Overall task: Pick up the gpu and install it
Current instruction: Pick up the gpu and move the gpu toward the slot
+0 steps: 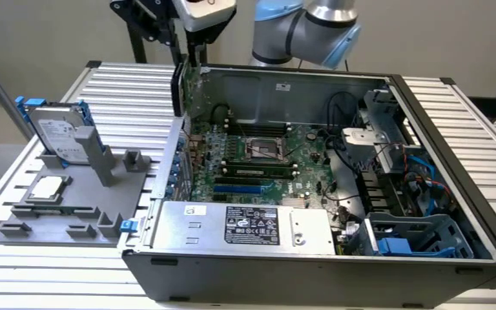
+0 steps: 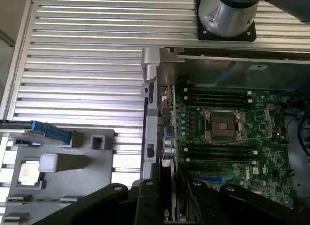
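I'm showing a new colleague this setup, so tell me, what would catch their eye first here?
The open computer case dominates, its green motherboard exposed with an empty processor socket. Over the case's wall on the exterior view's left, the gripper holds the gpu in its jaws. A hard drive stands in a grey fixture beside the case.

One computer case, one motherboard, one power supply, one graphics card, one hard drive, one processor chip, one grey holder.

No text legible, power supply label — print too small
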